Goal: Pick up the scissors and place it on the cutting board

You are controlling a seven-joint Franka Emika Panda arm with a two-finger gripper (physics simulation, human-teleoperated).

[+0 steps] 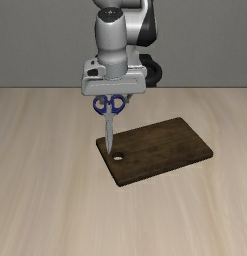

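Pale wood tabletop [45,200] runs under a plain grey wall [35,40], and we see the arm [120,30] reaching down over the table's middle. A dark cutting board [165,148] lies flat and skewed on the wood, towards the exterior view's right. The gripper [112,94] hangs over the board's corner on the exterior view's left. It is pinching the scissors [111,118] by their blue handles [112,104], so the blades hang point-down with the tip over or just at that corner.

We judge the main risk to be the placement spot. The scissors are near the board's edge, so letting go here could tip them outwards onto the bare table. A point-first release is chancy too, because the blades may topple in any direction or skid off the board. The grip on rounded handle loops looks slight, so a quick sideways move could swing the scissors or let them slip. The tip might also catch in the small hole [117,160] near that corner.

We cannot tell whether the tip touches the board or hovers just above it. The wide gripper body hides the finger contact with the handles, and the arm's upper links are cut off at the top.
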